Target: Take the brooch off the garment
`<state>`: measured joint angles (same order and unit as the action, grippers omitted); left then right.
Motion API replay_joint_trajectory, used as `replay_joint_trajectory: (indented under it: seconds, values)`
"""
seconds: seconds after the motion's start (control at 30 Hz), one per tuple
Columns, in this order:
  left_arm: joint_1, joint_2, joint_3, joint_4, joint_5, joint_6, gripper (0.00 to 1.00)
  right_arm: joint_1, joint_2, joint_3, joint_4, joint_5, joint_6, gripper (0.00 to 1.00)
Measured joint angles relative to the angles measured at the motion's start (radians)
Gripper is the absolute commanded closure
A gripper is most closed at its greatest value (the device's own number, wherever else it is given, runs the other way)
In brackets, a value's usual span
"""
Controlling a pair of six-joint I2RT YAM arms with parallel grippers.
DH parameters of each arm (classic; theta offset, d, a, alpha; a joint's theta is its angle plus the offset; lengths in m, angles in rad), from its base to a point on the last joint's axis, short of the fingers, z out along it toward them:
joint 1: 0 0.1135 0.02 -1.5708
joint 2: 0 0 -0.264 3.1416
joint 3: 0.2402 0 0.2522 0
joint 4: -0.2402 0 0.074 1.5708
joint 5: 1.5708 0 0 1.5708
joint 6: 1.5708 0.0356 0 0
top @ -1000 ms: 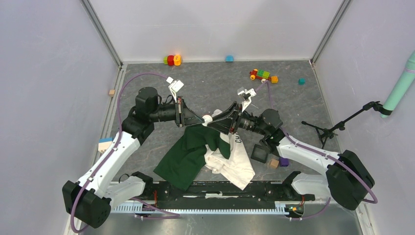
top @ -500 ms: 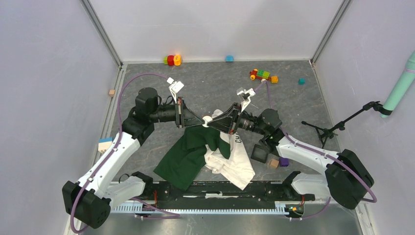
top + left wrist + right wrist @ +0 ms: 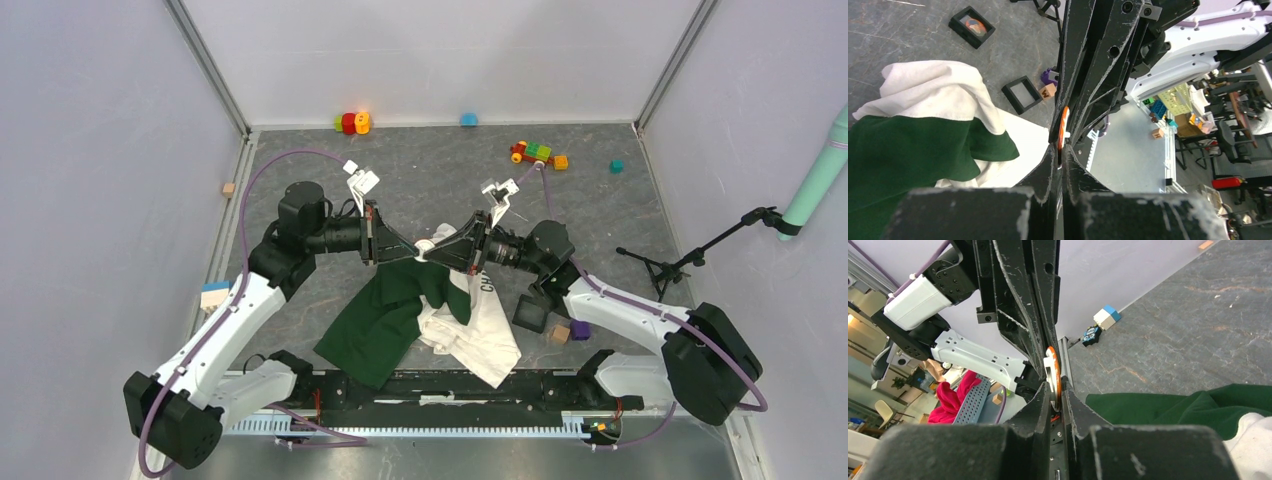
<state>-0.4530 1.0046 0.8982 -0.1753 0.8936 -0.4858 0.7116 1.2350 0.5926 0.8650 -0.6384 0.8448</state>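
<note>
The brooch shows edge-on as a thin orange disc with a white back in the left wrist view [image 3: 1064, 126] and the right wrist view [image 3: 1052, 371]. My left gripper [image 3: 1060, 151] and my right gripper [image 3: 1057, 398] meet tip to tip above the table, and both are shut on the brooch's rim from opposite sides. In the top view the left gripper [image 3: 411, 250] and the right gripper [image 3: 441, 250] touch at the small white brooch. The green and cream garment [image 3: 390, 315] lies bunched on the table well below them, and it also shows in the left wrist view [image 3: 908, 150] and the right wrist view [image 3: 1173, 405].
A black square frame [image 3: 530, 313], a wooden cube [image 3: 558, 334] and a purple block [image 3: 580, 330] lie right of the garment. Toy blocks [image 3: 350, 122] and a brick toy [image 3: 538, 153] lie at the back. A blue-white block [image 3: 214, 295] sits at the left edge, and a small tripod [image 3: 670, 265] stands at the right.
Both arms have shifted very slightly while staying tip to tip; the right gripper has closed on the brooch, and the garment's lie looks the same.
</note>
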Motion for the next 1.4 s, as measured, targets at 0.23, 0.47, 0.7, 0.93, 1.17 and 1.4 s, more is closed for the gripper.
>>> replay_joint_trajectory:
  seconds: [0.23,0.47,0.7,0.93,1.17,1.4]
  values:
    - [-0.028,-0.020,0.000,-0.034,-0.062,0.062,0.98,0.000,0.005,0.006,-0.032,0.000,0.026,0.90]
    - [-0.045,-0.031,0.000,-0.044,-0.106,0.088,0.98,0.000,0.005,0.008,-0.046,0.015,0.052,0.88]
    - [-0.060,-0.058,0.000,-0.043,-0.138,0.101,0.98,0.008,0.005,0.001,-0.011,0.039,0.095,0.88]
    - [-0.073,-0.071,-0.005,-0.032,-0.164,0.101,0.98,0.013,0.005,-0.020,0.037,0.063,0.132,0.87]
    - [-0.079,-0.071,-0.016,-0.017,-0.178,0.101,0.98,0.013,0.005,-0.032,0.048,0.084,0.146,0.83]
    - [-0.082,-0.071,-0.025,0.009,-0.186,0.101,0.98,0.013,0.004,-0.037,0.053,0.110,0.150,0.82]
